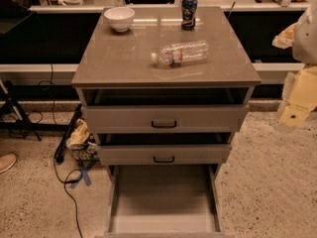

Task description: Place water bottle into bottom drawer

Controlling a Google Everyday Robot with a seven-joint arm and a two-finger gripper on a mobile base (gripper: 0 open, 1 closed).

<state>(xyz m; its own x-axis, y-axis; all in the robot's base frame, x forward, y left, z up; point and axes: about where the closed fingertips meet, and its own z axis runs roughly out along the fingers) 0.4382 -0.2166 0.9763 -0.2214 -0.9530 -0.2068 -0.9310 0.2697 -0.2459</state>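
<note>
The water bottle (179, 52) lies on its side on the grey cabinet top (124, 58), white cap pointing left, pale label with a red band around its middle. The bottom drawer (163, 221) is pulled far out toward me, and its flat inside floor is bare. My gripper (295, 114) hangs at the right edge of the view, beside the cabinet's right side and higher than the cabinet top. It is well to the right of the bottle and higher than it, touching nothing and holding nothing.
A white bowl (119, 18) and a dark blue drink can (188, 13) stand at the back of the cabinet top. The two shallower drawers with black handles (164, 124) are slightly open. Cables and a bag (79, 135) lie on the floor to the left.
</note>
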